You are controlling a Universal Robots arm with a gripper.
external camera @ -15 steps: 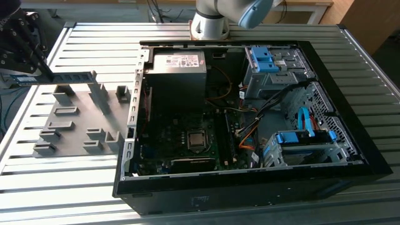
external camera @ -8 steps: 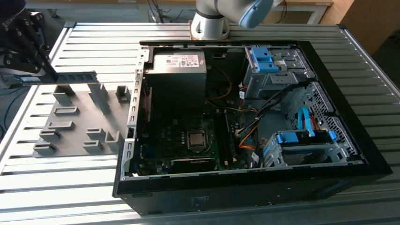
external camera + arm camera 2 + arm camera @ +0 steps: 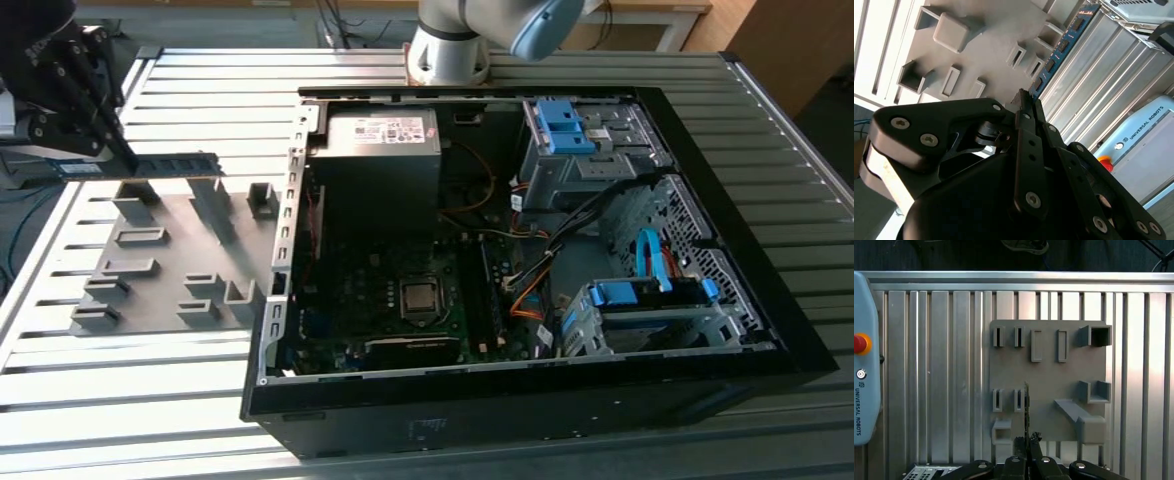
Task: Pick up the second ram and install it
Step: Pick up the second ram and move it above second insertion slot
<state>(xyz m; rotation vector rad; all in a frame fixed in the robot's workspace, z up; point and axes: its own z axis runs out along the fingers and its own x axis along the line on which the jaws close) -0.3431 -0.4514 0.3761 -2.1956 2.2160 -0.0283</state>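
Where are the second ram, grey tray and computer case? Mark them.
second ram (image 3: 171, 162), exterior view, its board face
grey tray (image 3: 180, 255), exterior view, bare middle
computer case (image 3: 534, 400), exterior view, black side wall

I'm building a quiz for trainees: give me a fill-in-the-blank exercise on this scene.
1. The gripper is ____ on the second ram.
2. The ram is held over the ____ slotted tray.
3. The computer case lies with its side ____.
Missing: shut; grey; open.
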